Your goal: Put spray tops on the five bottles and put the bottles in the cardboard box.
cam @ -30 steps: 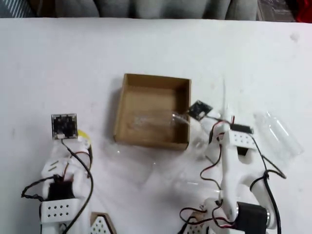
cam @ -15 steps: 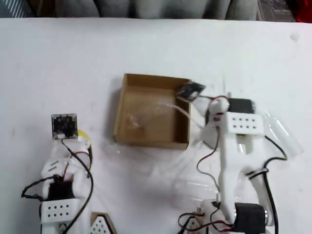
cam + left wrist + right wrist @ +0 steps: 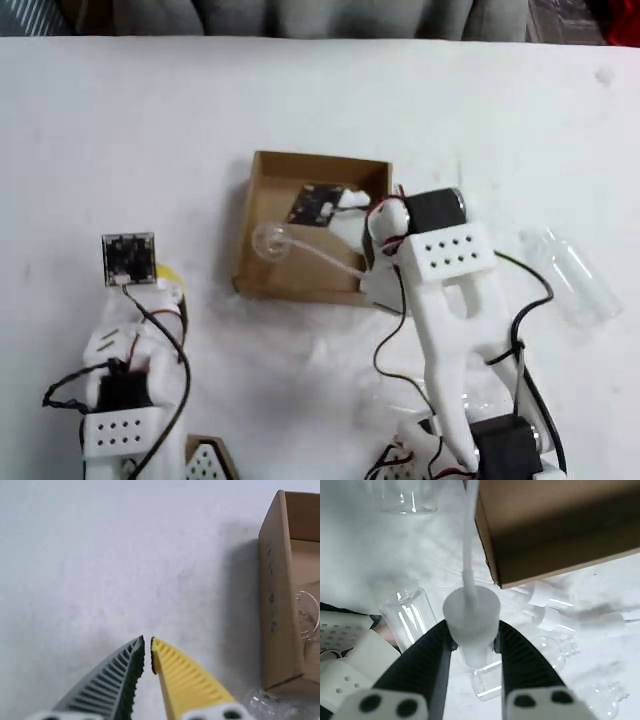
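Spray top (image 3: pixel 470 614) sits clamped in the right gripper (image 3: pixel 474 631) at the near wall of the cardboard box (image 3: pixel 248 228) — its tube slants in over the box. Clear bottles (image 3: pixel 412 614) lie just beside that wall. Left gripper (image 3: pixel 148 651) — fingers pressed together — hovers well left of the box.

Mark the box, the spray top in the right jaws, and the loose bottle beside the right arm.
Box (image 3: pixel 290 284): high view, front wall.
Spray top (image 3: pixel 471 611): right wrist view, white cap.
Bottle (image 3: pixel 570 272): high view, mid-body.
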